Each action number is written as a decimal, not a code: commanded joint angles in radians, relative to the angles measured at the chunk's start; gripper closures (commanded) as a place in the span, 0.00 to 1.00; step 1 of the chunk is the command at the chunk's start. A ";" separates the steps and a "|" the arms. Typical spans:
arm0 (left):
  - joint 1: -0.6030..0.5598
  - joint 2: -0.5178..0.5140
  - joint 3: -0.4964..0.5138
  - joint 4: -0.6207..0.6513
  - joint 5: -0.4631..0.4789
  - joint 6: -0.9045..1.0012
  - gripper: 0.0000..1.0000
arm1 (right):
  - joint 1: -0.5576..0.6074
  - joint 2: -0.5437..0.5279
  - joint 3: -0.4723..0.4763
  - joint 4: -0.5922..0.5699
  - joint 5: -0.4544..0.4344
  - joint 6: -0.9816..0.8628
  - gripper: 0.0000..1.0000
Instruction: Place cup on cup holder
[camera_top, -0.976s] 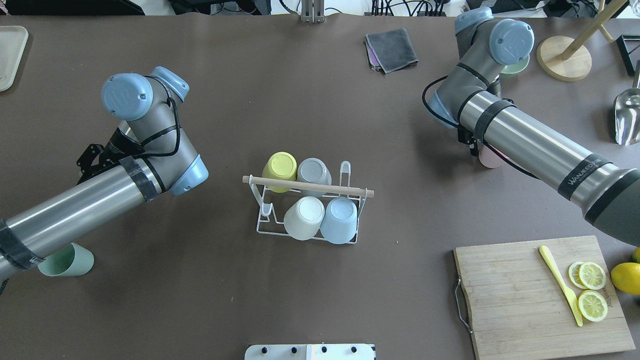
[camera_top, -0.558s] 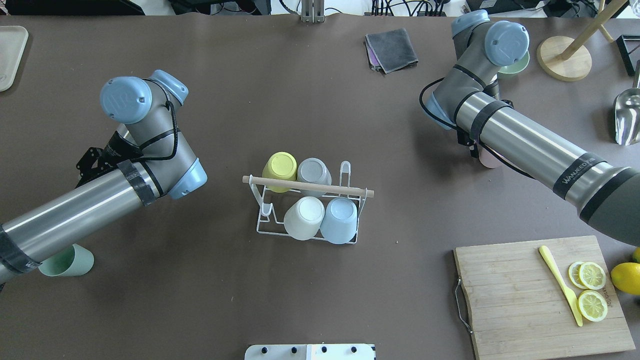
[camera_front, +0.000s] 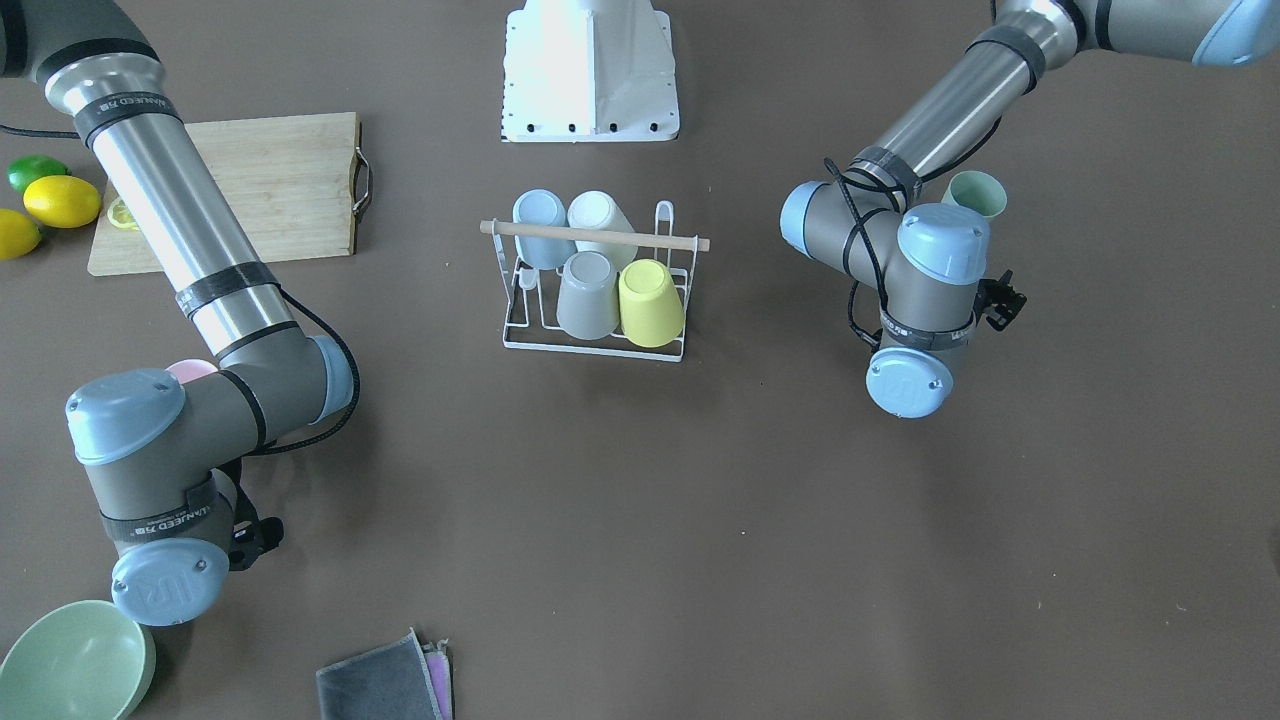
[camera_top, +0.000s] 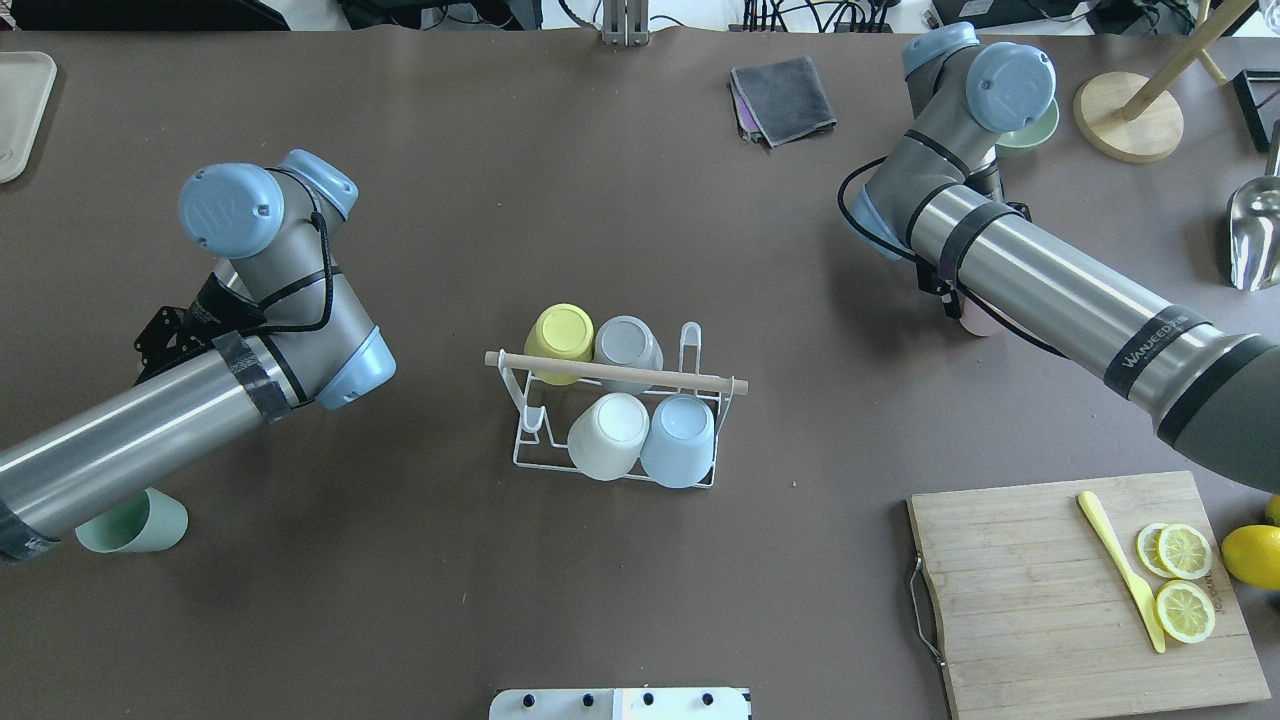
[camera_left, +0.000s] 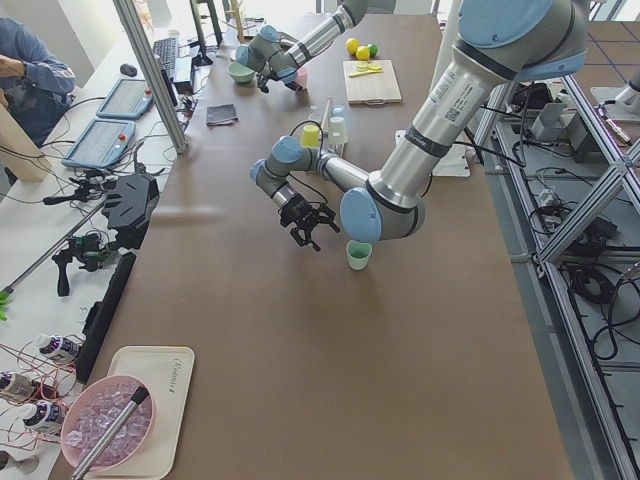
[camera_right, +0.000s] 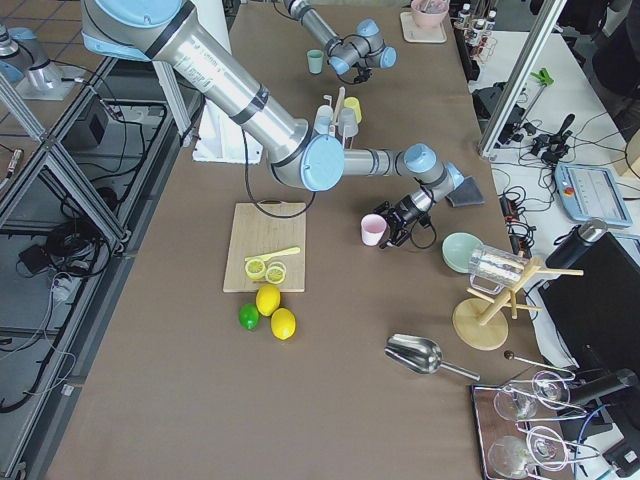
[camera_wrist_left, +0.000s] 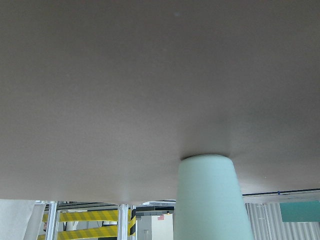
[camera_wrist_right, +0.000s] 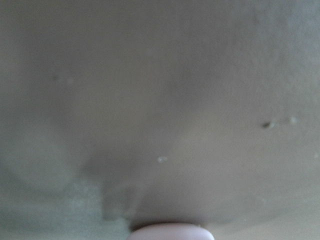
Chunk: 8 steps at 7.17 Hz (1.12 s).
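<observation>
The cup holder (camera_top: 615, 372), a white wire rack with a wooden rod on top, stands mid-table and holds yellow, grey, white and light blue cups upside down. A green cup (camera_top: 135, 522) stands under my left forearm; the left wrist view shows it close (camera_wrist_left: 212, 200). My left gripper (camera_top: 155, 340) hovers beside it with fingers spread, holding nothing. A pink cup (camera_top: 978, 320) sits half hidden under my right arm. My right gripper (camera_right: 395, 232) is right next to it; it is open.
A cutting board (camera_top: 1030, 600) with lemon slices and a yellow knife lies at the near right. A folded grey cloth (camera_top: 783, 97), a green bowl (camera_front: 75, 660), a wooden stand (camera_top: 1128, 115) and a metal scoop (camera_top: 1255, 235) sit at the far right.
My left arm's wrist has swung left and away from the rack. My right arm's wrist has hardly moved. The cups and the rack have not moved.
</observation>
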<state>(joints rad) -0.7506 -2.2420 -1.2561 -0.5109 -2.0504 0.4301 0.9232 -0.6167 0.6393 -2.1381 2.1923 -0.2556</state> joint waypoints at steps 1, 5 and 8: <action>0.001 0.010 -0.008 0.006 -0.045 0.001 0.02 | -0.001 0.002 0.000 -0.005 -0.017 -0.016 0.54; 0.007 0.056 -0.043 0.028 -0.047 -0.001 0.03 | 0.026 0.043 0.003 -0.083 -0.028 -0.034 1.00; 0.014 0.081 -0.069 0.026 -0.048 -0.001 0.03 | 0.081 0.034 0.227 -0.207 -0.008 -0.033 1.00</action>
<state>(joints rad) -0.7384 -2.1661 -1.3198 -0.4848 -2.0980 0.4295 0.9813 -0.5769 0.7658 -2.2918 2.1748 -0.2888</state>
